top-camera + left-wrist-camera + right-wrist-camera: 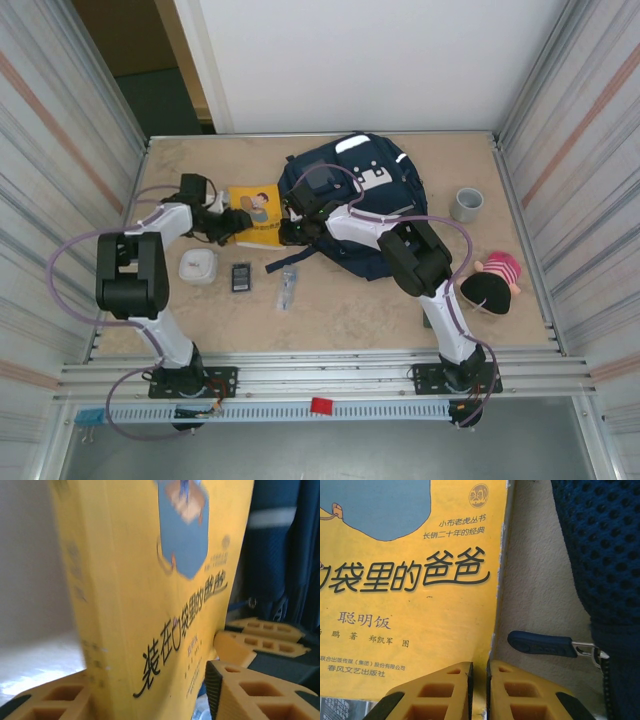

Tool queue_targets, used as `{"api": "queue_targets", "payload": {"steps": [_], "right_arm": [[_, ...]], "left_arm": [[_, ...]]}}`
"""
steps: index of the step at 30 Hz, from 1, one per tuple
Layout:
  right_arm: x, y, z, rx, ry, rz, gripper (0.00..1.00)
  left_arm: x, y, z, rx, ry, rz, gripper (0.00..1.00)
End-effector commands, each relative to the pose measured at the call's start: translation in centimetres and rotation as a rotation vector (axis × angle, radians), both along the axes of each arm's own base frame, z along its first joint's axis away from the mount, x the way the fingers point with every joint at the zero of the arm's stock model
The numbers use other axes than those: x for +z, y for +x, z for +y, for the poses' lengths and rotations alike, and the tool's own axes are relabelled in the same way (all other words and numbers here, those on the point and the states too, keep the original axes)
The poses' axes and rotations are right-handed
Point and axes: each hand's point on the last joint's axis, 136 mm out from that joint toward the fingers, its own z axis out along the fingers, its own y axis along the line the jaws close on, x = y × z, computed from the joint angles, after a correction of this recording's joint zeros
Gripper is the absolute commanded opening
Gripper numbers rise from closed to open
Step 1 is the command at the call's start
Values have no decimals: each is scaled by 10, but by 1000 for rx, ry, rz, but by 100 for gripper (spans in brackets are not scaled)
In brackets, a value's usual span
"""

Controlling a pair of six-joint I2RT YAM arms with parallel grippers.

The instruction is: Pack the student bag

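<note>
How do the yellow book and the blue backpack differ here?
The book is yellow with a printed cover; the backpack is navy fabric. The backpack is far larger than the book. The book sits between the fingers of the left gripper, with the right gripper closed and resting on its edge; the backpack is in neither. Both rest side by side.

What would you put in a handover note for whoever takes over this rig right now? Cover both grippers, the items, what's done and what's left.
Left gripper: clamped on the yellow book at its spine side.
Right gripper: closed, resting on the book's opposite edge.
Book: beside the blue bag, outside it.
Done: the left arm has hold of the book.
To do: get the book into the bag, then probably the loose cup and doll.
</note>
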Motion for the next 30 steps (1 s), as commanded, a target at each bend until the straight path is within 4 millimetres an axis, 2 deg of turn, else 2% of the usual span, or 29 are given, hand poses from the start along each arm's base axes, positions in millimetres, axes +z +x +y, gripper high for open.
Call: {"api": "queue_targets", "payload": {"steps": [1,5,8,9,13,16,19,22,24,26,30], "right_arm": [[-18,-19,-1,13,-21,60,14],[-8,-17,-5,-4,2,48,16],[22,-12,-9,-22,50,5,26],[34,-11,-12,-31,70,-16,30],[107,-5,-27,-59,198,-122,48],[157,-9,-44,-71,303,-198,55],[195,-21,-66,-95,422,-248,60],[221,-36,-87,-136,549,-283,65],[233,-49,-97,-172,644,-290,73],[237,-59,-106,-235,708,-262,79],[239,-83,-110,-294,829,-226,88]], "left_arm": [[7,-9,-35,-45,-132,19,46],[14,-3,-25,15,-75,-6,11],[34,0,-16,59,-30,-70,0],[45,0,-13,72,-23,-98,0],[101,-3,-14,96,-51,-242,0],[141,-14,-29,52,-122,-373,0],[174,-26,-43,35,-236,-496,0],[196,-38,-60,43,-349,-590,0],[207,-46,-72,55,-402,-639,0],[217,-53,-85,73,-464,-678,0],[228,-63,-109,140,-587,-697,0]]}}
